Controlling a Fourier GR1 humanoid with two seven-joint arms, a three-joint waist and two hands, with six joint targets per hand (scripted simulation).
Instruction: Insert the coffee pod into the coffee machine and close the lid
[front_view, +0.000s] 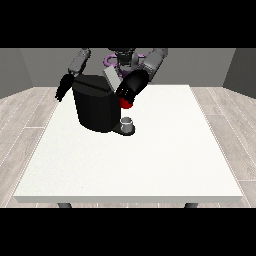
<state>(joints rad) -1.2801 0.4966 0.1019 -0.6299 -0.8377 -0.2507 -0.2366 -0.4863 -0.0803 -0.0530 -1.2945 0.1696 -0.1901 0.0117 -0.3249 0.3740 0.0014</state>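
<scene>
Just below the fingers (123, 93) of the hand (131, 86) at the view's right sits a red thing (126, 103) at the machine (96, 106), and lower again, on the machine's black base, stands a small grey thing (128, 123) that may be a cup; I cannot tell it for the pod, and the pod shows plainly nowhere, so whether it lies under those fingers or inside the machine is hidden. The fingers point down and to the view's left toward the machine's top edge, beside the grey lid (112, 78) that slants up behind them; whether they are curled on anything or slack I cannot tell. The hand (63, 89) at the view's left hangs at the far side of the machine, over the bench (165, 155), its fingers dangling downward and seemingly relaxed, holding nothing that shows. The lid looks still raised, so the closing step seems undone. The risks, as I judge them: if the pod is in those fingers, letting it go off-centre of the opening could tip it down the machine's front onto the grey thing or the bench; a push on the lid with the fingers still beneath it could trap them; and a sideways shove from this forearm could slide the machine, since the other hand does not brace it.
</scene>
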